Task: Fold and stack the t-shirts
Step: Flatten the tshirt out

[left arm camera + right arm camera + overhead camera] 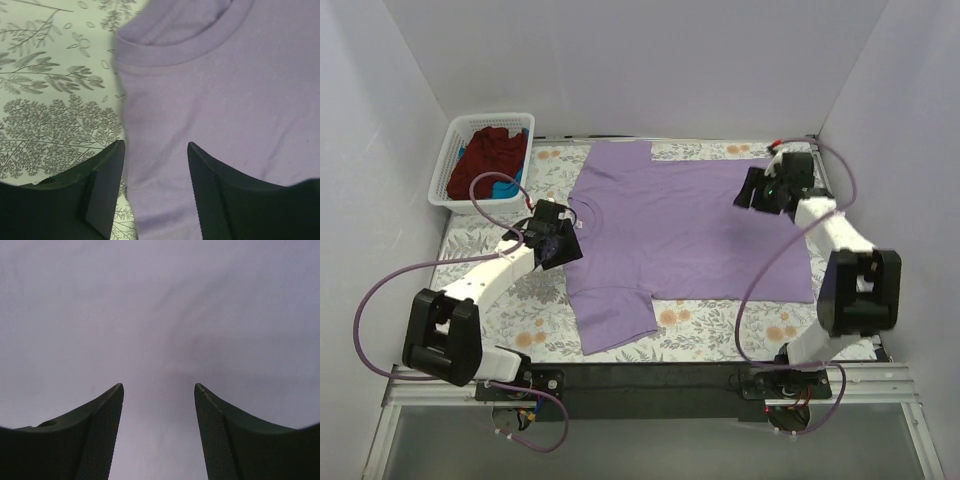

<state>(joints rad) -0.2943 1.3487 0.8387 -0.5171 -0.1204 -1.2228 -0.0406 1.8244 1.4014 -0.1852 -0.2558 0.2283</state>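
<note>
White left arm [490, 272] and right arm [832, 228], black joint housings [440, 335], looping purple cables [358, 318], black ribbed wedge jaws.

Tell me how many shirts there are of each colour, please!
Purple shirt, spread flat on the table: 1
Red shirt, bunched in the basket: 1 that shows
Blue shirt, peeking out of the basket: 1 that shows
Total: 3 shirts in sight; the pile may hide more.
</note>
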